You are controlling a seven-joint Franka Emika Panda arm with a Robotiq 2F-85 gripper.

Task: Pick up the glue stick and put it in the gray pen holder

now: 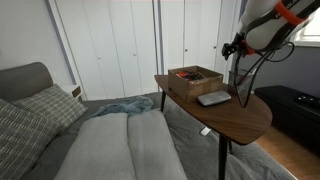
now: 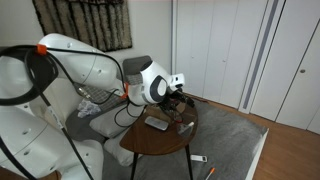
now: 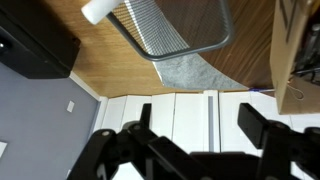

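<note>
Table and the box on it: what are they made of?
The table looks like wood: a smooth brown top with grain streaks, on thin dark legs, maybe metal. The box looks like brown wood too, but it's too small to be sure.

The table [image 1: 225, 115] at centre right in an exterior view is warm brown wood grain; the low box [image 1: 195, 75] on it is a lighter brown, the flat slab [image 1: 213, 98] gray; the pillow [image 1: 45, 105] at lower left is gray check; the closet doors [image 1: 120, 40] are white; in the wrist view the pen holder [image 3: 155, 25] at the top is pale gray mesh, the gripper [image 3: 200, 125] black; the arm [image 2: 90, 65] is white
</note>
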